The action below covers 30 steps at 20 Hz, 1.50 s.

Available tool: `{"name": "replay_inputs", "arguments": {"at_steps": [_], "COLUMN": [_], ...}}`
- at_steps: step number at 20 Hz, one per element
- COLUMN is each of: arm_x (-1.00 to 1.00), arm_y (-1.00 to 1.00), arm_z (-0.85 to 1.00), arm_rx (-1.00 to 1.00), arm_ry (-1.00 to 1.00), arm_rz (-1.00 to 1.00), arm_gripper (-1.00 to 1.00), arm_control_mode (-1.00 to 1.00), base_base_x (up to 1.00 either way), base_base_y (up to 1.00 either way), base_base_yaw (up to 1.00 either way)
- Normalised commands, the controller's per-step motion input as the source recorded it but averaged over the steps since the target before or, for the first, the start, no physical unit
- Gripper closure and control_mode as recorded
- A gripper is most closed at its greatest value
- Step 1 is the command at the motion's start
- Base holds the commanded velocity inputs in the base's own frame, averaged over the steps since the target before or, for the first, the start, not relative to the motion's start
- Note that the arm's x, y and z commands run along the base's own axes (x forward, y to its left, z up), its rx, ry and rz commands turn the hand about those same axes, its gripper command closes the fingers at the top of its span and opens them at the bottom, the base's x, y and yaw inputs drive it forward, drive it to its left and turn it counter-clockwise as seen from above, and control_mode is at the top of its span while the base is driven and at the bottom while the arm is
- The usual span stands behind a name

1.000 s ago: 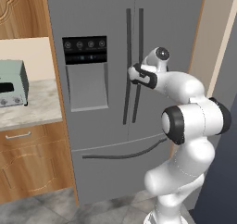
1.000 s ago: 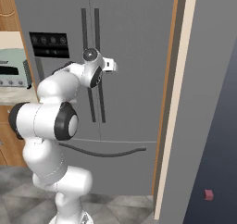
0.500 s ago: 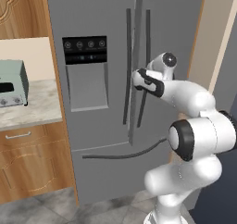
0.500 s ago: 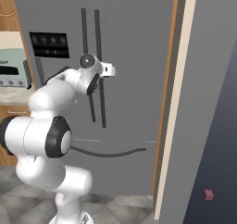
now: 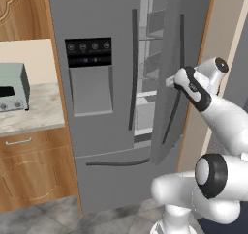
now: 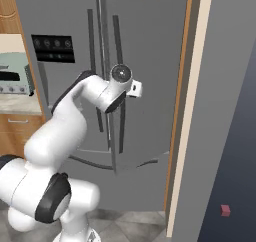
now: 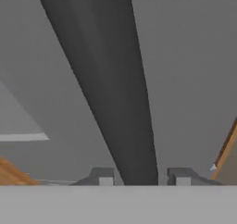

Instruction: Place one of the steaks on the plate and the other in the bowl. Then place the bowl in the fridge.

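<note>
Left base view: the fridge point(image 5: 111, 83) right door, shut a second ago, now stands ajar, shelves showing at 12 o'clock. The gripper point(image 7: 142, 176) straddles its handle point(image 7: 109, 89), apparently gripping it, so the bowl can go in.

Arm raised, elbow bent, jaws seemingly parted

You're looking at a tall grey fridge point(image 5: 101, 131) in smooth matt metal with long dark satin handles point(image 7: 109, 89) and a glossy black dispenser panel point(image 5: 88, 51), wood-grain cabinets point(image 5: 29, 172) at nine o'clock.
</note>
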Motion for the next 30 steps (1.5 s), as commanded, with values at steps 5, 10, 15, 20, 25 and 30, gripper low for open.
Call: {"name": "replay_inputs", "arguments": {"at_steps": [5, 10, 15, 20, 25, 30], "arm_x": [-0.65, -0.01, -0.38, -0.95, -0.13, 0.25], "arm_y": [-0.94, -0.3, 0.19, 0.62, 0.95, 0.74], "arm_z": [0.03, 0.01, 0.09, 0.16, -0.08, -0.16], "arm_rx": [0.1, 0.0, -0.05, -0.28, -0.4, -0.3], "arm_ry": [0.14, 0.0, -0.01, -0.06, 0.14, 0.11], "arm_rz": [0.1, 0.01, -0.01, -0.1, -0.29, -0.39], "arm_gripper": [1.0, -1.0, -1.0, -1.0, -1.0, -1.0], "arm_control_mode": [-1.0, -1.0, -1.0, -1.0, -1.0, -1.0], "base_base_x": [0.0, 0.0, 0.0, 0.0, 0.0, 0.0], "base_base_y": [0.0, 0.0, 0.0, 0.0, 0.0, 0.0], "base_base_yaw": [0.0, 0.0, 0.0, 0.0, 0.0, 0.0]}}
